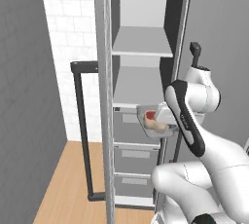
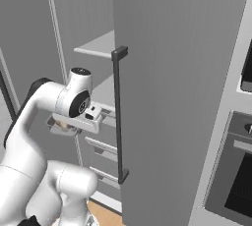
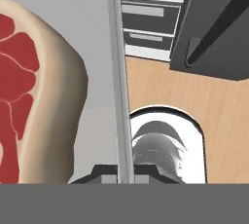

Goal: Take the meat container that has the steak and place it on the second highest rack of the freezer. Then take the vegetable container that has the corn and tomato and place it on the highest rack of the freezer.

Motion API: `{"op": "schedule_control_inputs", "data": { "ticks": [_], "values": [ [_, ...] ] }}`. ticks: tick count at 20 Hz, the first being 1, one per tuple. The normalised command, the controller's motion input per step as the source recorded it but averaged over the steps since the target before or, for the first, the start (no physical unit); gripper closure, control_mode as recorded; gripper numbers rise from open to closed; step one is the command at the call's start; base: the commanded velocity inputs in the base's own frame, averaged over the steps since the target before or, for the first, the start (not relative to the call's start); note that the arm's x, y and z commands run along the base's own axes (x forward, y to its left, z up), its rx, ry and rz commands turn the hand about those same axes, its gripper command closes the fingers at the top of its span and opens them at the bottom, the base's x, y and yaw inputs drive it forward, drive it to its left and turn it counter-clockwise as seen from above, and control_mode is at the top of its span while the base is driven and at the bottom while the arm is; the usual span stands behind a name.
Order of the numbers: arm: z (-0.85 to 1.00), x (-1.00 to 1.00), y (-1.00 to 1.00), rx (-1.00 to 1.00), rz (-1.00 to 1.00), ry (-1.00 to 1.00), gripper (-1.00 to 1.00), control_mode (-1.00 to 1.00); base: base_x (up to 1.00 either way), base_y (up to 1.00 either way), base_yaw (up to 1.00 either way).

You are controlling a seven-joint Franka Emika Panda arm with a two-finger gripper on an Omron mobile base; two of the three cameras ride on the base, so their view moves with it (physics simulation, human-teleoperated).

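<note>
While the meat container [image 1: 156, 121] is carried in front of the open freezer [image 1: 141, 72], the gripper [image 3: 125, 172] is seen pinching the container's thin rim, its fingers drawn tightly together on the wall. The steak [image 3: 19, 96] is lying inside the container, its red centre and pale fatty edge visible in the hand view. In the left base view the container is held just beside the front edge of the second highest rack [image 1: 138, 89], at about the level of that edge and above the uppermost of the grey drawers [image 1: 137, 156]; it is not yet resting on the shelf. The highest rack [image 1: 141, 43] is bare. The freezer door [image 1: 104, 121] stands open, its dark bar handle [image 1: 82, 130] well to the left.

The first half of the task is judged to be under way but not completed: the container must be raised slightly, advanced over the second highest rack and released. The second half, concerning the vegetable container with the corn and tomato, is judged not yet begun.
</note>
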Motion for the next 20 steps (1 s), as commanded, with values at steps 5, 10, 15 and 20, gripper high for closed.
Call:
{"op": "schedule_control_inputs", "data": {
  "ticks": [5,10,15,20],
  "values": [
    [-0.02,0.79,0.0,0.0,-0.06,0.0,1.0,-1.0,0.0,0.0,0.0],
    [-0.25,0.51,-0.22,-0.01,-0.02,-0.06,1.0,-1.0,0.0,0.0,0.0],
    [-0.5,0.28,-0.02,-0.02,-0.03,-0.13,1.0,-1.0,0.0,0.0,0.0],
    [-0.45,0.27,0.04,0.0,-0.01,-0.13,1.0,-1.0,0.0,0.0,0.0]
  ]
}}
